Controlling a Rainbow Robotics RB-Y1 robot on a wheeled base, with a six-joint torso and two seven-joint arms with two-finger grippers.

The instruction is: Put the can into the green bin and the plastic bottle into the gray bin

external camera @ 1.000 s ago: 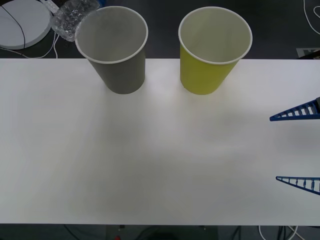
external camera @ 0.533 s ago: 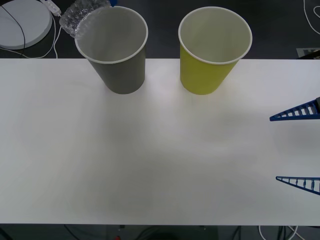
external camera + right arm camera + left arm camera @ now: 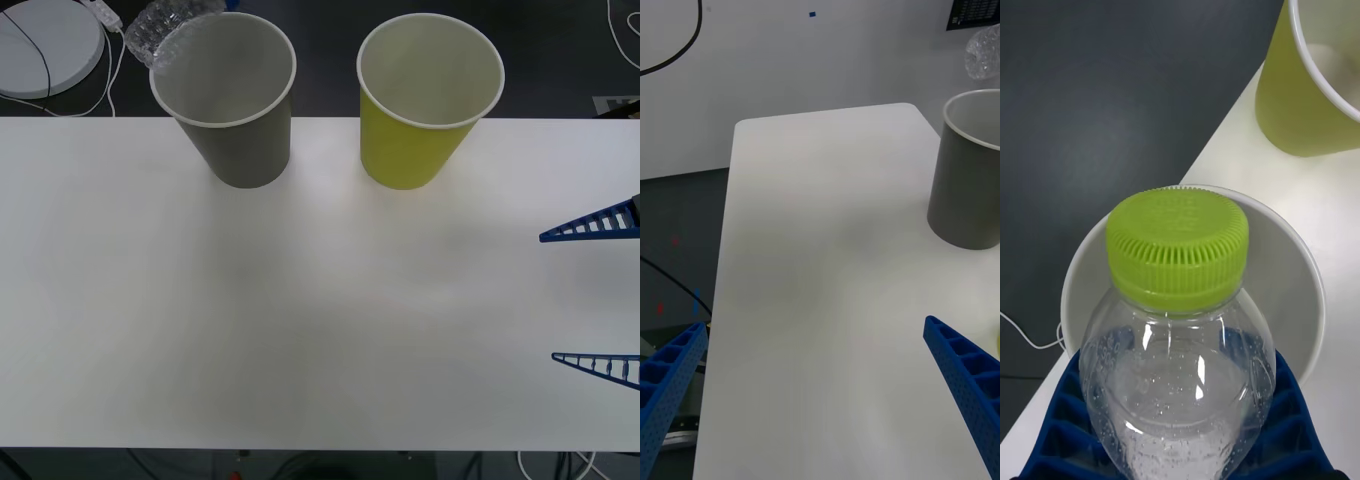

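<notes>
Plastic bottle (image 3: 1176, 352) clamped between blue fingers (image 3: 1060, 427) of left end effector (image 3: 1176, 442), lime cap (image 3: 1178, 247) up, long axis aimed down toward open mouth of gray bin (image 3: 1191, 300) directly beneath. Green bin (image 3: 430, 100) beside it on white counter (image 3: 320, 300). Right end effector (image 3: 598, 295) spread wide apart, idle at counter's right edge.

A dark gray tapered cup-shaped bin (image 3: 228, 100) stands upright at the far edge of the white table (image 3: 300, 320), with a yellow-green tapered bin (image 3: 425, 100) just beside it. A clear crinkled plastic bottle (image 3: 165, 25) shows behind the gray bin's rim. Well apart from the gray bin, past the green one, the right gripper (image 3: 597, 296) shows two blue ribbed fingers spread wide.
</notes>
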